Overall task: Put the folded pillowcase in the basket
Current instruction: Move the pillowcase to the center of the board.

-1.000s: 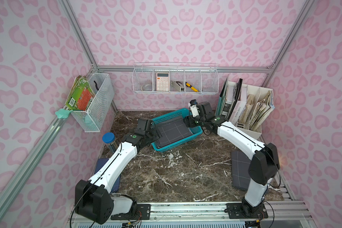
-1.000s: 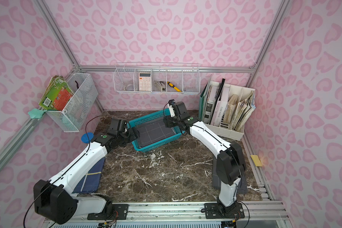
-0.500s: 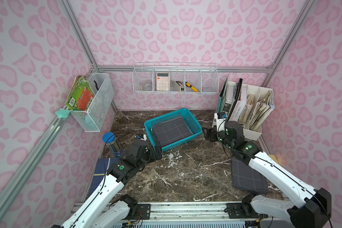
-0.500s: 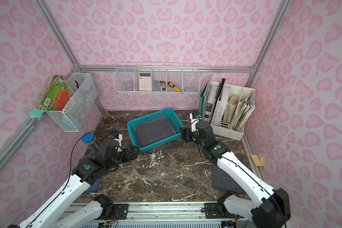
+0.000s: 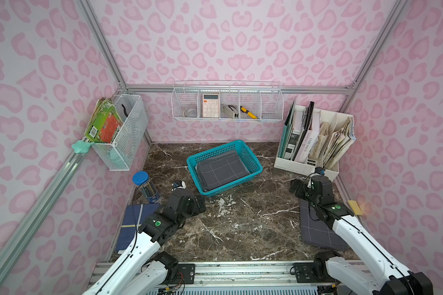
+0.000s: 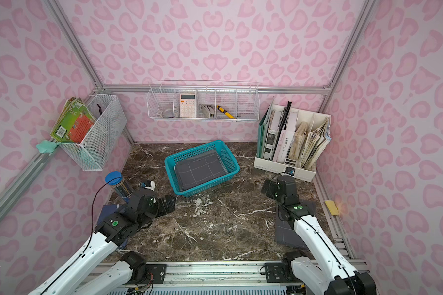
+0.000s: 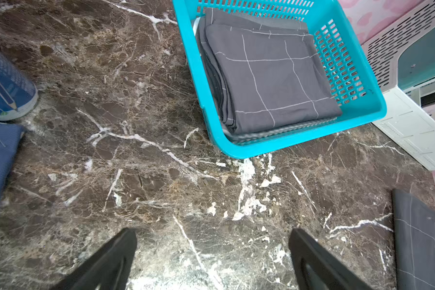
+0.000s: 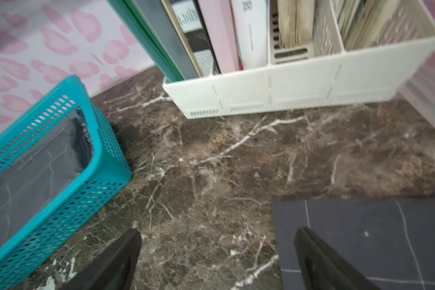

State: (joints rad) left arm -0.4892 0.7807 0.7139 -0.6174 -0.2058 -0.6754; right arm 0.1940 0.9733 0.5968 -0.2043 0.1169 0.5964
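Observation:
The teal basket point(image 5: 230, 187) point(image 6: 207, 185) stands at the back middle of the marble table. A folded grey pillowcase point(image 5: 221, 169) point(image 6: 201, 169) with a white grid lies flat inside it, touched by neither gripper. My left gripper point(image 5: 200, 205) point(image 6: 170, 203) hangs open just off the basket's front left corner. My right gripper point(image 5: 293, 189) point(image 6: 265, 187) is open to the basket's right, in front of the file organiser. The left wrist view shows open jaws point(image 7: 212, 236) over bare marble, with the basket point(image 7: 299, 143) and pillowcase point(image 7: 274, 82) ahead. The right wrist view shows open empty jaws point(image 8: 217, 236) too.
A second grey folded cloth point(image 5: 315, 229) lies at the right under my right arm. A blue folded cloth point(image 5: 133, 224) and a blue-lidded pencil tube point(image 5: 145, 186) are at the left. A white file organiser point(image 5: 307, 166) stands back right. White wire baskets point(image 5: 226, 107) hang on the walls.
Both arms have pulled back from the basket toward the front of the table, and both grippers have opened wider. The pillowcase stays in the basket.

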